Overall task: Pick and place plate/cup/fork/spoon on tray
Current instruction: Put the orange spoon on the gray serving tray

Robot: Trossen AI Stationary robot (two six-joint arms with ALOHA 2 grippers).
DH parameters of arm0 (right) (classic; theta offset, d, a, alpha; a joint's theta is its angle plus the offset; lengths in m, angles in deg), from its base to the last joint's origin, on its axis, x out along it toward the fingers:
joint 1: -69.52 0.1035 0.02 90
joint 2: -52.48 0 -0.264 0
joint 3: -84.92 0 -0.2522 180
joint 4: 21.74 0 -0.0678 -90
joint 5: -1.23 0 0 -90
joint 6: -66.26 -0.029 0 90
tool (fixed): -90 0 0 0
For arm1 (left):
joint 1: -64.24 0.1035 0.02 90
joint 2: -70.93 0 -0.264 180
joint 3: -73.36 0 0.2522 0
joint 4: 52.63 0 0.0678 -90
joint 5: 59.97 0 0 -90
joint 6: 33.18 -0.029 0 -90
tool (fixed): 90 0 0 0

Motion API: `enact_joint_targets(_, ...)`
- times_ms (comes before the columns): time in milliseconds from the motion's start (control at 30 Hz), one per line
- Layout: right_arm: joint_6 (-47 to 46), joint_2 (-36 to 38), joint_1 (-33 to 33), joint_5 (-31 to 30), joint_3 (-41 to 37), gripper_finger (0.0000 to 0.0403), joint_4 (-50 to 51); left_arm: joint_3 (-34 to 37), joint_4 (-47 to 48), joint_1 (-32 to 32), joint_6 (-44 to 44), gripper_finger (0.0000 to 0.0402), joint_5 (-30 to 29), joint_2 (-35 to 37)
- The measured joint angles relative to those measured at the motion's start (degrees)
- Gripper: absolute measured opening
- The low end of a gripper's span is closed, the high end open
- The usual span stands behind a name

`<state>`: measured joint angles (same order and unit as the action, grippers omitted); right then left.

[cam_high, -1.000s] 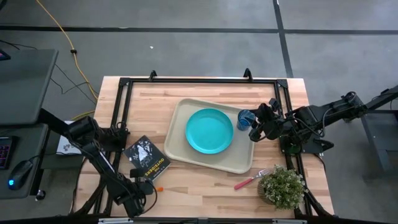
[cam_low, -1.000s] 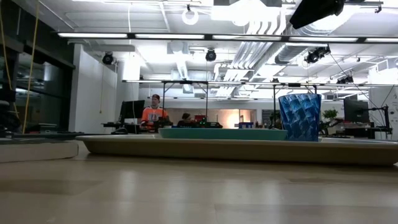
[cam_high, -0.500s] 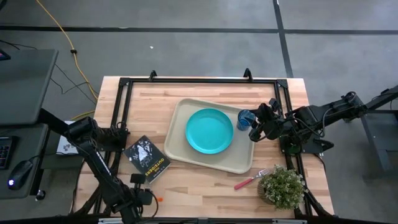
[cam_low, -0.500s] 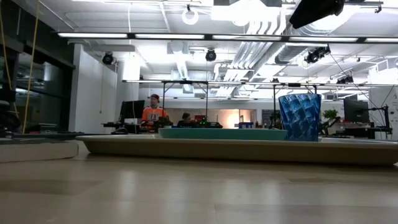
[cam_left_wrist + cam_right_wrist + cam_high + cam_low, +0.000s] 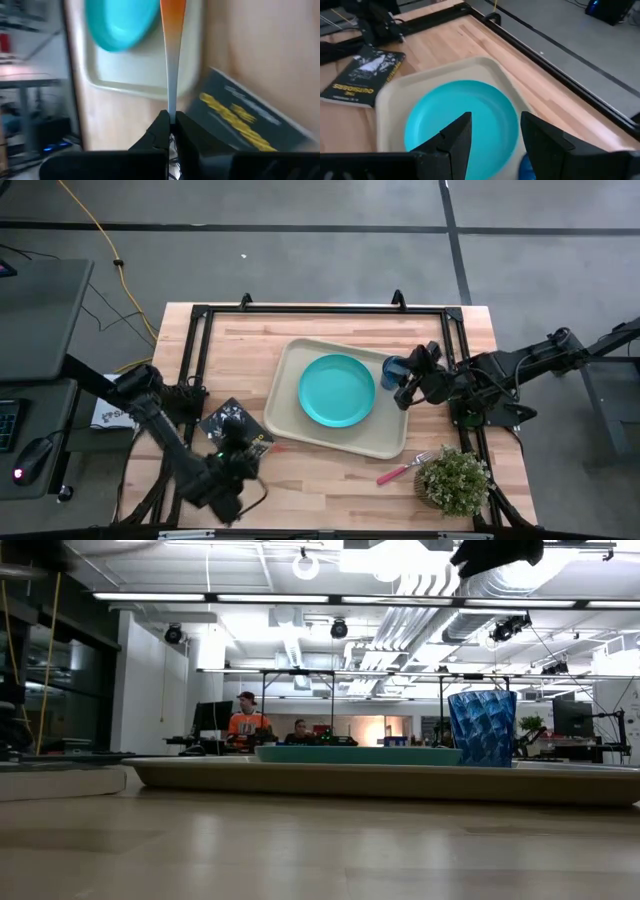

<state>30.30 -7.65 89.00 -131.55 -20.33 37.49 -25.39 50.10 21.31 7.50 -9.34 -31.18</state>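
carrying the spoon [image 5: 171, 55] pinched shut in left gripper [image 5: 171, 131] | handle pointing ahead at tray [image 5: 290, 370], plate [image 5: 337, 390] | left arm nearer | right gripper [image 5: 492, 131] spread, empty beside cup [image 5: 393, 370]

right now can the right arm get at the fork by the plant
Probably yes. The right pincer is open and empty by the cup, and the fork lies on bare table on that side; only the plant crowds it.
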Motion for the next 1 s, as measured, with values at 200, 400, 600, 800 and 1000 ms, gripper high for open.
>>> enact_joint_targets(200,4.5,-6.8,-1.9,1.2,0.0,0.0162,-6.5,0.2,-0.6,11.1,-6.7,0.0,-12.6,0.0)
enact_joint_targets(400,8.9,-15.1,-5.6,1.5,0.0,0.0162,-11.2,0.2,-0.6,17.8,-7.4,0.0,-24.8,0.0)
enact_joint_targets(600,14.6,-20.5,-8.6,3.0,0.0,0.0162,-17.0,5.2,-0.8,20.5,-0.7,0.0,-33.9,1.4)
enact_joint_targets(800,20.3,-21.4,-10.8,6.9,0.0,0.0162,-22.7,17.0,-5.3,22.4,7.4,0.0,-35.4,7.2)
enact_joint_targets(1000,26.3,-22.3,-14.9,17.8,0.0,0.0162,-33.9,26.8,-21.3,22.5,2.0,0.0,-33.8,16.8)
